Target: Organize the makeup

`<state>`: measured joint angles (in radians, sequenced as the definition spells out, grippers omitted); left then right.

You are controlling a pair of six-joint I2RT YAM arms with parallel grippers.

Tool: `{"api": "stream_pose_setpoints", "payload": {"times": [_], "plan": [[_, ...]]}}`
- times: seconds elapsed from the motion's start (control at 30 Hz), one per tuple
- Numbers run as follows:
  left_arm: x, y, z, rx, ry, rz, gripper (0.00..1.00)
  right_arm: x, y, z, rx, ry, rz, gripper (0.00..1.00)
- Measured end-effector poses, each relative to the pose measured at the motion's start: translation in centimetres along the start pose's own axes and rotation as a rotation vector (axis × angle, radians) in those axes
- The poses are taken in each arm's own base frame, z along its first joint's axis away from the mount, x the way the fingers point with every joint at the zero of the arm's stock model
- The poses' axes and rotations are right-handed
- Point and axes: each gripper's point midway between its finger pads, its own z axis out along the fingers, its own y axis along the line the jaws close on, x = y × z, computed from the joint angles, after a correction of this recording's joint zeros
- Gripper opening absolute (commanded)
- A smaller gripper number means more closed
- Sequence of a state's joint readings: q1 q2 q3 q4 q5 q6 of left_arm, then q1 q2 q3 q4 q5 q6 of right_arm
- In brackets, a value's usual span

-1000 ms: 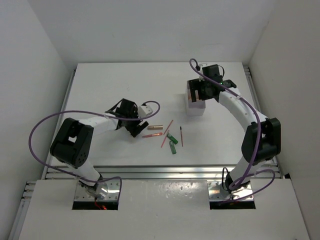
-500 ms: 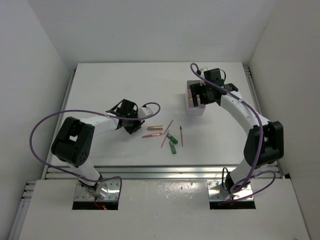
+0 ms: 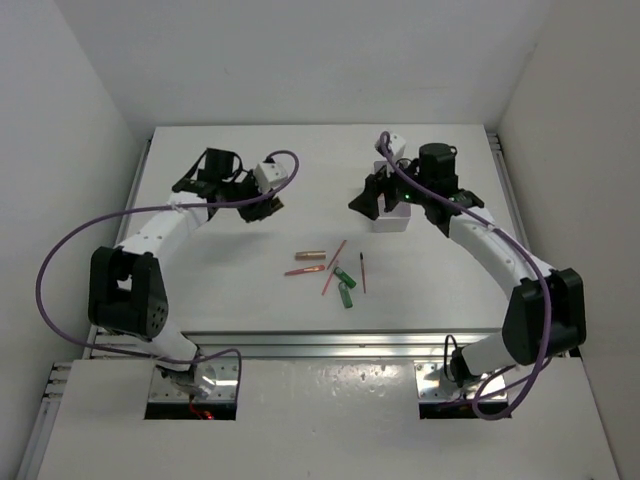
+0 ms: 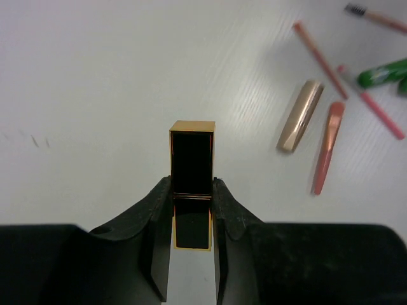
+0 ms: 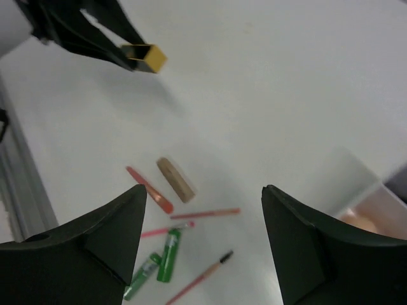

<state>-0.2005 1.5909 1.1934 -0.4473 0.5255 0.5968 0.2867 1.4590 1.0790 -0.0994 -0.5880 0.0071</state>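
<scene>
My left gripper [image 4: 192, 190] is shut on a black-and-gold lipstick [image 4: 192, 162], held above the table at the back left [image 3: 268, 200]. On the table lie a copper tube [image 4: 300, 116], a pink spatula [image 4: 325, 155], thin pink pencils [image 4: 319, 60], two green bottles [image 4: 381, 73] and a small brush [image 4: 375, 16]. The same group shows at the table's middle [image 3: 330, 272]. My right gripper [image 5: 203, 194] is open and empty, hanging high beside the white box [image 3: 392, 217]. From it I see the copper tube [image 5: 176, 180], two green bottles [image 5: 168, 254] and the brush [image 5: 200, 276] below.
The white box [image 5: 381, 203] stands at the back right with a beige sponge [image 5: 359, 219] inside. An aluminium rail [image 3: 320, 343] runs along the table's near edge. White walls close the sides and back.
My left gripper shut on the lipstick beside the other makeup and carried it up and toward the back left. My right gripper came away from the box and turned toward the table's middle.
</scene>
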Motion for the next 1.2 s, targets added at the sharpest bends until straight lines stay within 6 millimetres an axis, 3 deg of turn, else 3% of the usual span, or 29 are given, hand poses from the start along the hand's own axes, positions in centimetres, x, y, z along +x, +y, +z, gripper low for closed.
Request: {"api": "stream_pose_setpoints", "payload": {"times": [0.13,0.27,0.43,0.77,1.0,1.2], "plan": [[-6.2,-1.0,-1.3,0.07,-0.169,0.112,0.0,-3.2,3.7,1.9,-0.187,-0.129,-0.047,0.71],[-8.6,-4.0,-1.6,0.176,-0.249,0.153,0.0,-4.1,6.6,4.0,-0.315,-0.158,-0.086,0.72],[-9.4,-6.3,-1.8,0.257,-0.281,0.157,0.0,-4.1,8.1,5.1,-0.378,-0.151,-0.106,0.74],[-10.2,-7.6,-2.5,0.304,-0.318,0.164,0.0,-2.2,8.6,7.2,-0.414,-0.091,-0.145,0.75],[-10.0,-8.8,-2.3,0.341,-0.319,0.165,0.0,-0.7,9.0,8.1,-0.428,-0.052,-0.141,0.64],[-9.5,-9.1,-2.0,0.347,-0.309,0.163,0.0,-0.8,9.4,8.1,-0.444,-0.051,-0.143,0.41]]}}
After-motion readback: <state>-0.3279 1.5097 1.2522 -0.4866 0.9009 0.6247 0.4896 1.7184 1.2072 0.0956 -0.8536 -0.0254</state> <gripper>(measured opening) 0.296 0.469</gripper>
